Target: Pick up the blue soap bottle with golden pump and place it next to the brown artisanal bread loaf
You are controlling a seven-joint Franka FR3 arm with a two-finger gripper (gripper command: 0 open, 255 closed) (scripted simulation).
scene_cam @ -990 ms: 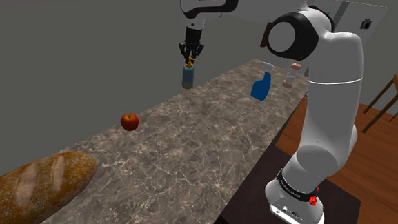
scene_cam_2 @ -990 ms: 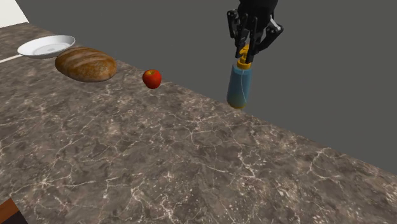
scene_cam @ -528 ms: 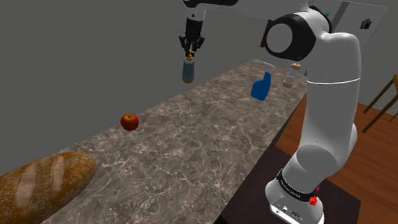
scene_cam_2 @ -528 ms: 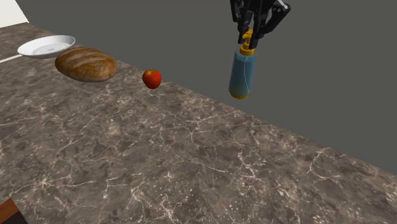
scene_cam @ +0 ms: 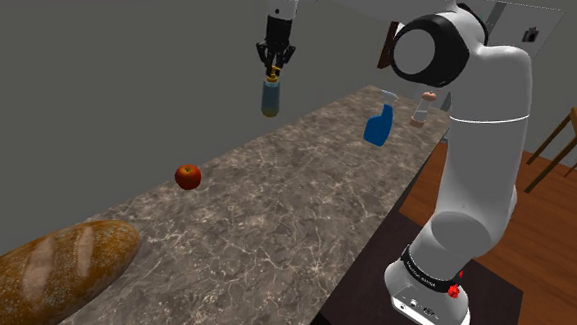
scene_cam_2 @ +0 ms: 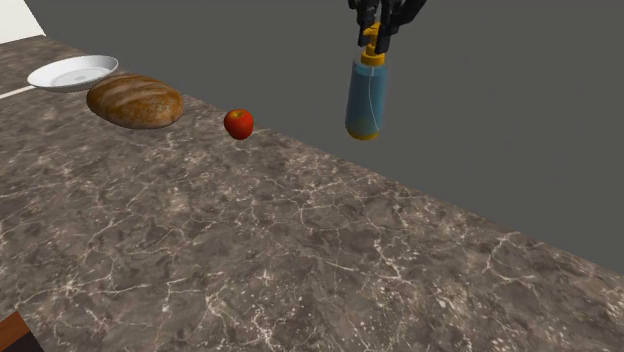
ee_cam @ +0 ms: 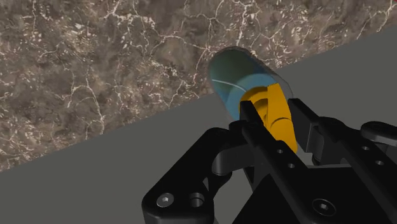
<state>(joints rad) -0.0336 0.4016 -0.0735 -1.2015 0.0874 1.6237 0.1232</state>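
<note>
Holding soap bottle [scene_cam_2: 364, 100] aloft, pincer [scene_cam_2: 374, 36], apple [scene_cam_2: 238, 123] perhaps midway toward loaf [scene_cam_2: 134, 101]

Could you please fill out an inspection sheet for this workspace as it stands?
Surface: brown marbled counter, flat.
Job's things: blue soap bottle hanging in the air by the counter's far edge; bread loaf lying on the counter, well apart from it.
Clutter: red apple, white plate, blue spray bottle.
Grippers: tool shut on the bottle's golden pump.
Cables: nothing seen.
Surroundings: grey wall, wooden floor.
</note>
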